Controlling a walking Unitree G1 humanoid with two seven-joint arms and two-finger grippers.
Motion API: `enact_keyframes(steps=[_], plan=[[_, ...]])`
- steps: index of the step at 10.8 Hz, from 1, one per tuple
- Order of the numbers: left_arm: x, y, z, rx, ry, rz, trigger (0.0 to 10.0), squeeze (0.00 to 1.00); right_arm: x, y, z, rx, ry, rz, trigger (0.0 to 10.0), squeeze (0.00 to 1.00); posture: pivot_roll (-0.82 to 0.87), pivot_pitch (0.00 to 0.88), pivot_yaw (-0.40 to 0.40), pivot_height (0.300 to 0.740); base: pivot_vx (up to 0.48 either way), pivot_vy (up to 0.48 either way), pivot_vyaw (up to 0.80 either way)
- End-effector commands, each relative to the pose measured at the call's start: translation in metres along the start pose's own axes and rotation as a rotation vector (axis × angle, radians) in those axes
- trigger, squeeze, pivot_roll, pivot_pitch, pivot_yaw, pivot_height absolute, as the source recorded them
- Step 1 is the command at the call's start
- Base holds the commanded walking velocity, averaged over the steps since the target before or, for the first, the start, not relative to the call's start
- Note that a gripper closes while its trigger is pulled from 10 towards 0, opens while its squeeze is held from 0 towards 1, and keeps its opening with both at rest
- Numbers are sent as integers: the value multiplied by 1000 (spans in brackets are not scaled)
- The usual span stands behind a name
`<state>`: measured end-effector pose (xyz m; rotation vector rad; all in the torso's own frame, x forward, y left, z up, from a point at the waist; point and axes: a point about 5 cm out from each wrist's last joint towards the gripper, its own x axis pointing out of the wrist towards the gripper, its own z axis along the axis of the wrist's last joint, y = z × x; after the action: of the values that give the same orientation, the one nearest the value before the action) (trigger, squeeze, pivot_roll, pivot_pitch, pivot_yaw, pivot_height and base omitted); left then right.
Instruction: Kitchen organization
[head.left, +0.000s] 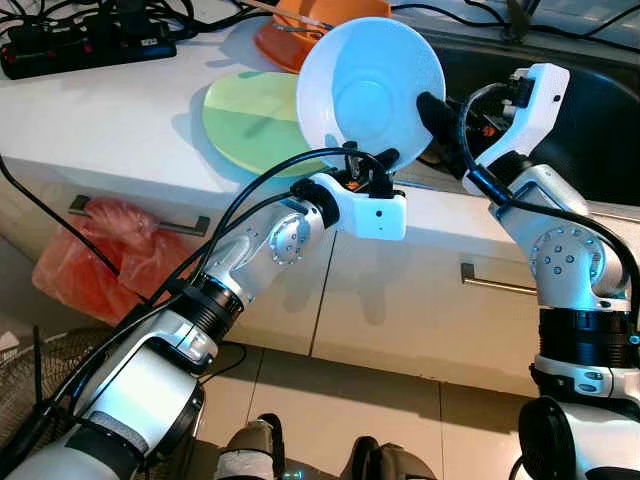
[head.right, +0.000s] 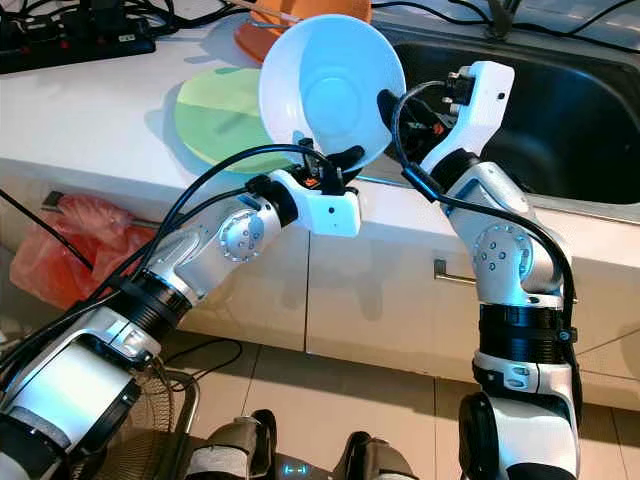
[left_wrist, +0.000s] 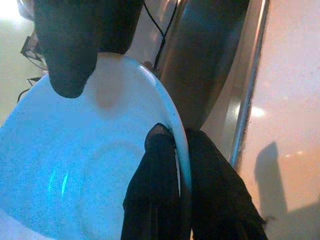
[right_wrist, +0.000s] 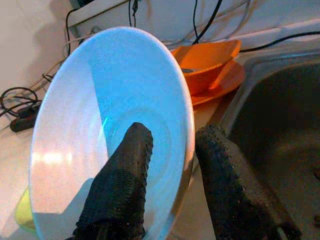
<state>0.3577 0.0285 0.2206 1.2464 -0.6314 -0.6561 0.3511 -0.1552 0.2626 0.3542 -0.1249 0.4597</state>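
Your two silver arms reach up from the bottom of the head view toward a white countertop, and both grip one white bowl. You hold it tilted on edge in the air above the counter's front edge, its hollow facing you and showing nothing inside.

Your left gripper is clamped on the bowl's lower rim; the left wrist view shows one black finger inside the bowl and the other behind it, the rim pinched between them. Your right gripper takes the rim on the bowl's right side. In the right wrist view one finger lies against the inner surface and the other sits behind the rim, but you cannot tell from it whether that outer finger presses the bowl.

Behind the bowl, one flat green plate lies on the counter. Farther back stands one orange bowl on an orange plate; you cannot tell what, if anything, is in it. One dark sink basin is set into the counter on your right. One black power strip lies at the far left of the counter. One red plastic bag hangs below, against the cabinet front by a drawer handle.
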Motion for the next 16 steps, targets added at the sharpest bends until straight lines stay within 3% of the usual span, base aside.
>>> enact_keyframes(steps=[1, 2, 12, 13, 15, 16], plan=[[5, 13, 13, 26, -59, 49, 10000, 0, 0, 0, -1, 2, 5, 5, 10000, 0, 158, 167, -49, 740, 0, 0, 0], [5, 13, 13, 24, -63, 51, 10000, 0, 0, 1, -4, 15, 8, 7, 0, 0, 159, 167, -49, 740, 0, 0, 0], [6, 15, 18, 46, -78, 64, 10000, 0, 2, 6, -15, 16, 49, 33, 0, 0, 163, 171, -51, 740, 0, 0, 0], [7, 16, 19, 24, -83, 72, 10000, 1000, 2, 6, -15, 16, 49, 34, 0, 0, 163, 172, -51, 740, 0, 0, 0], [7, 16, 18, 51, -72, 81, 10000, 1000, 2, 7, -16, 17, 51, 37, 0, 0, 164, 172, -51, 740, 0, 0, 0], [7, 16, 18, 57, -71, 82, 10000, 0, 2, 7, -17, 18, 52, 38, 0, 0, 164, 171, -51, 740, 0, 0, 0]])
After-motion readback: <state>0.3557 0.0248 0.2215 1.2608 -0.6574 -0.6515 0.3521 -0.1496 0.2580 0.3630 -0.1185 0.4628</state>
